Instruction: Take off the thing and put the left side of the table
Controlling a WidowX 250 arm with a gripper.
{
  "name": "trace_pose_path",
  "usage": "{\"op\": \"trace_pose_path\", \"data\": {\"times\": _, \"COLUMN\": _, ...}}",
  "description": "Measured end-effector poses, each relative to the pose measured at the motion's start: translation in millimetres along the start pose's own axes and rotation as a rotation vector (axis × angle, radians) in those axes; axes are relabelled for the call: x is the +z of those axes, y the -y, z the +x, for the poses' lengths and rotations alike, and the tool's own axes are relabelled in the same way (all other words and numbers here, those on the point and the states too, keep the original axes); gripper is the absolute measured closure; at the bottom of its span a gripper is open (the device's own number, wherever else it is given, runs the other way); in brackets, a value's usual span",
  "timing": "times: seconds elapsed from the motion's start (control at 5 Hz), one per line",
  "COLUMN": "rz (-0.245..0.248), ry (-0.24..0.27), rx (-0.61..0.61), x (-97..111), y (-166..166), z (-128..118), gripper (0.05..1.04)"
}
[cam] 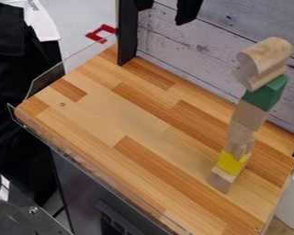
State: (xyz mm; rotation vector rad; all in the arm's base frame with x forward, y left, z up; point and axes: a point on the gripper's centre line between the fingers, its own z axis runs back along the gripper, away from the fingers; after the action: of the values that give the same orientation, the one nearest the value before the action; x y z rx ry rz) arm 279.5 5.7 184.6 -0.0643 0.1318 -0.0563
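The fingers [188,10] hang wide; a rounded, pale wooden block [267,56] tops the tower [248,115].

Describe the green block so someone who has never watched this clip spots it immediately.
Start at the wooden table and find the tall stack of blocks toward the picture's right side. Near its top, just under the rounded bare-wood piece, is the green block. It is the stack's only green piece; the yellow block sits near the bottom.

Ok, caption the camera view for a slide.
A block tower, with a green block near its top, stands on a wooden table.
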Motion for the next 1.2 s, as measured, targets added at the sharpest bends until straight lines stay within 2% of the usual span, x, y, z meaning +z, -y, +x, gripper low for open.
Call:
{"op": "trace_pose_path", "data": {"times": 0.2, "rz": -0.004, "ry": -0.032, "rx": 0.003, "x": -8.0, "y": -0.5, "z": 0.3, "gripper": 0.085}}
{"op": "trace_pose_path", "data": {"times": 0.4, "rz": 0.005, "ry": -0.037, "rx": -0.048, "x": -0.7, "y": 12.5, "z": 0.8, "gripper": 0.085}}
{"op": "trace_pose_path", "data": {"times": 0.8, "rz": -0.007, "ry": 0.092, "rx": -0.117, "x": 35.1, "y": 29.8, "z": -10.1, "gripper": 0.085}}
{"op": "trace_pose_path", "data": {"times": 1.2, "rz": 0.039, "ry": 0.136, "rx": -0.271, "x": 54.4, "y": 72.3, "z": -13.6, "gripper": 0.085}}
